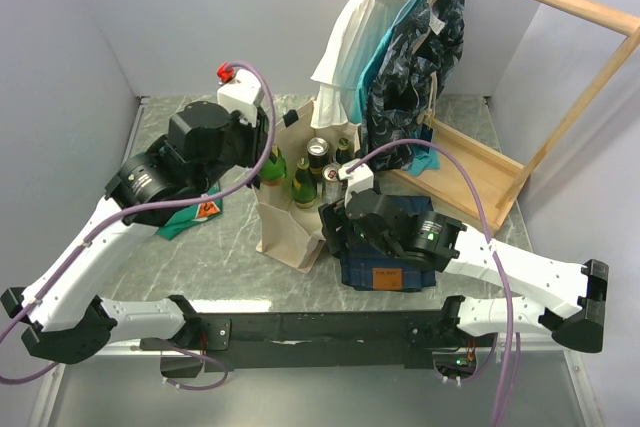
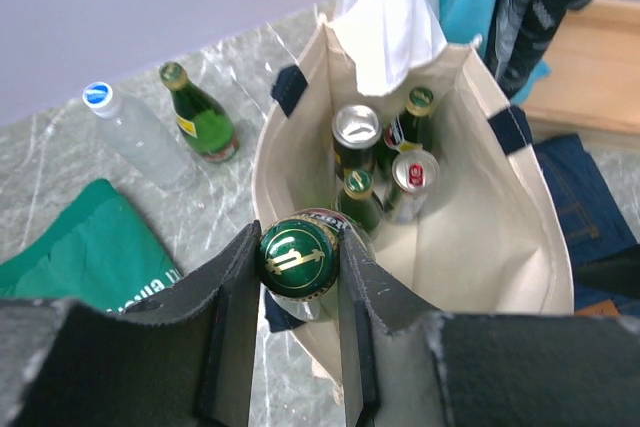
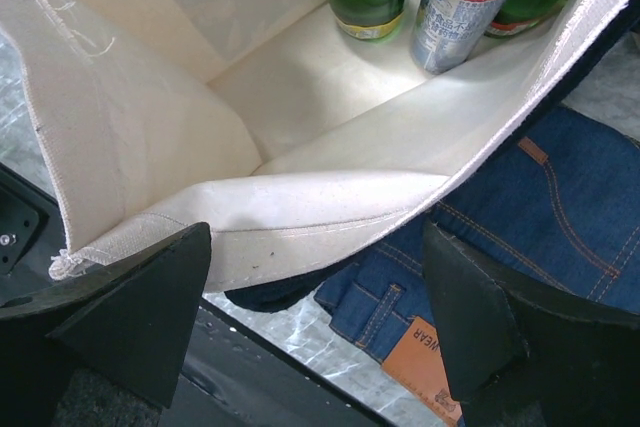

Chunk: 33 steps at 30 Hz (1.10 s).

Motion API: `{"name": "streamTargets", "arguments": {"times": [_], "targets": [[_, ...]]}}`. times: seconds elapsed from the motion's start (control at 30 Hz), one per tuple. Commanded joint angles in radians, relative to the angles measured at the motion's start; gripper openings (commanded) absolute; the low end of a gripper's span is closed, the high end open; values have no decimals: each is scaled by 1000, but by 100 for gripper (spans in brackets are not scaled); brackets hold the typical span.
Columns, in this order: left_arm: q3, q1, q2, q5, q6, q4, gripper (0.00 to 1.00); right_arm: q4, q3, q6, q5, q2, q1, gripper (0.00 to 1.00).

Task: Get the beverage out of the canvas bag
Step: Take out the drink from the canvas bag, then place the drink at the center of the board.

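Bottles (image 2: 358, 197) and cans (image 2: 412, 175) are seen inside the upright canvas bag (image 2: 480, 237), at the centre of the left wrist view. One green-capped bottle (image 2: 297, 259) at its lower rim is clamped by the left gripper (image 2: 300, 247). The right gripper (image 3: 315, 242) is spread wide, with the bag's rim between its fingers and jeans (image 3: 560, 207) at lower right.

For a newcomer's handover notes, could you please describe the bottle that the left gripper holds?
Find the cream canvas bag on the table. At its left side, a bottle is clamped between the left gripper's dark fingers. Its green cap with a gold emblem sets it apart: the other drinks stand deeper inside, ungripped.
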Motion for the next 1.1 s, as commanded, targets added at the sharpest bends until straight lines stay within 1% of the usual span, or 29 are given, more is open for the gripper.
{"name": "streamTargets", "arguments": {"times": [0.0,0.23,0.53,0.63,0.73,0.83,0.87,1.07], "targets": [[67,0,-90,-84,32,228,1,-12,46,5,23,-4,11,91],[30,0,-131,-111,51,277,1,-9,36,10,34,-14,14,91],[-24,2,-147,-252,112,341,1,-11,31,10,37,-20,13,91],[-48,11,-153,-263,120,364,1,-11,34,4,37,-15,13,92],[-53,49,-147,-239,120,370,1,-14,42,2,37,-6,13,92],[-65,126,-137,-167,106,363,1,-12,46,-1,34,0,13,92],[-73,173,-139,-119,100,369,1,-11,45,1,34,0,13,92],[-118,328,-107,2,68,409,1,-15,43,-2,35,-6,13,91]]}}
